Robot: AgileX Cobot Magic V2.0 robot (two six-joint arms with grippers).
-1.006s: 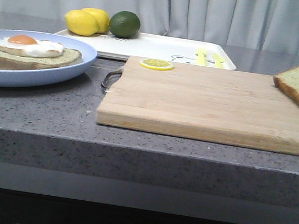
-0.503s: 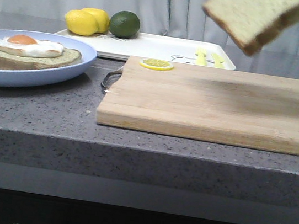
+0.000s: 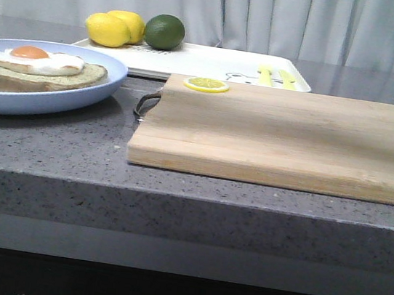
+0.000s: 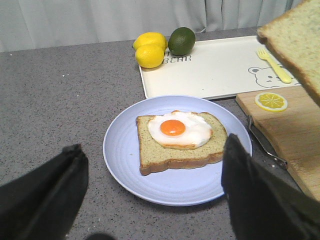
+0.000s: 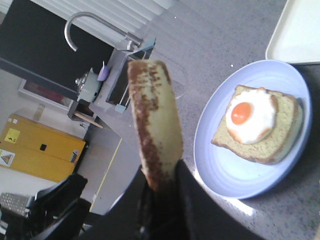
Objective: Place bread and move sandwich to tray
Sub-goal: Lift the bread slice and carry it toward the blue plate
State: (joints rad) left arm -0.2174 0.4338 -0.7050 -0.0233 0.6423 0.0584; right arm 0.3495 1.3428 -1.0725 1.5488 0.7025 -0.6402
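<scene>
Front view: lemon slice [image 3: 206,84] on cutting board [image 3: 286,142]

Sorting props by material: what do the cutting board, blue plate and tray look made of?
Cutting board: pale wood, matte, visible grain, metal handle. Plate: light-blue, smooth, faint concentric rings; plastic or glazed ceramic, can't tell. Tray: white, smooth, printed bear; probably plastic or melamine.

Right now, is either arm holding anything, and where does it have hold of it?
The right gripper pinches the bread by one crust edge, the slice standing up from its fingers. The left gripper is open and holds nothing.
</scene>
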